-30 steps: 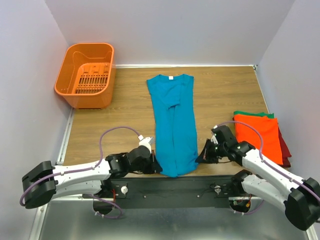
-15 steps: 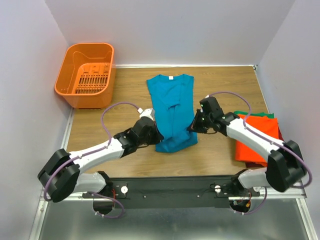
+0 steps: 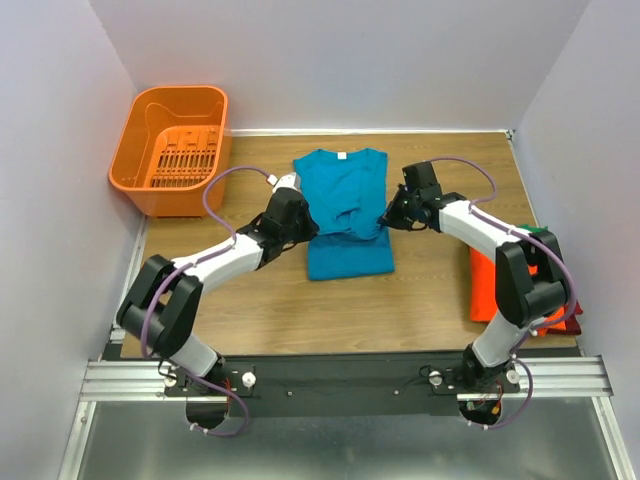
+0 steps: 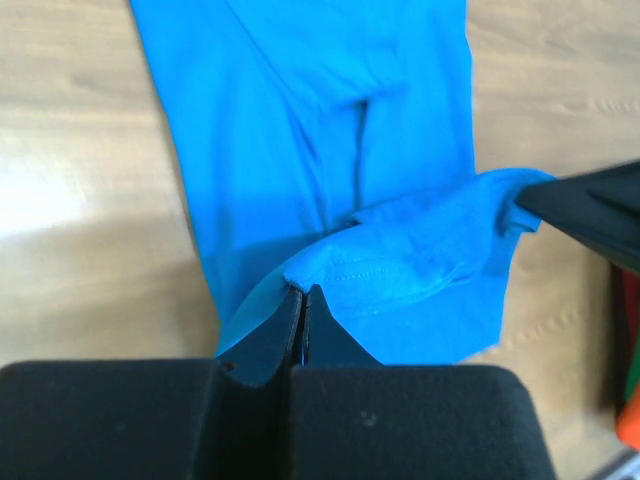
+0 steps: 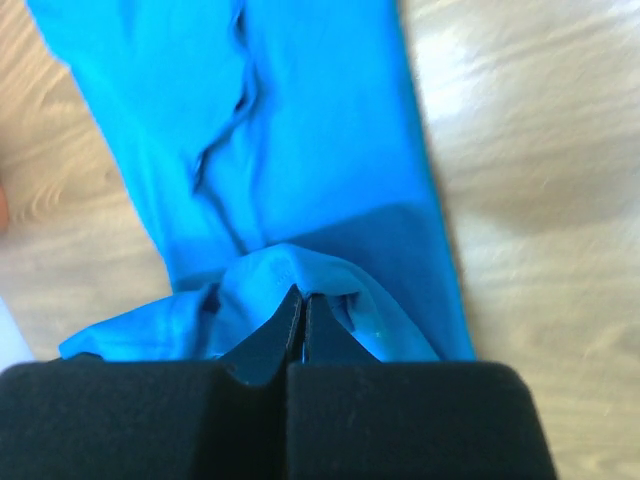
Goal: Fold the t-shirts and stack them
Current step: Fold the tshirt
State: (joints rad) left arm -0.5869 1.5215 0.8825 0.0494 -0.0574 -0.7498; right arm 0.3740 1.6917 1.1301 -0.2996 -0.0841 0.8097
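Since its hem left the near edge, teal-blue t-shirt (image 3: pixel 340 190) doubled over — both jaws clamped on it.

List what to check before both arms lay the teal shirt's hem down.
1. Left fingers shut on the teal t-shirt at one hem corner: ok.
2. Right fingers shut on the other hem corner: ok.
3. Lower layer smooth: not ok, a crease runs down its middle.
4. Collar end flat on the table: ok.
5. Folded stack at the right apart from the fold: ok.
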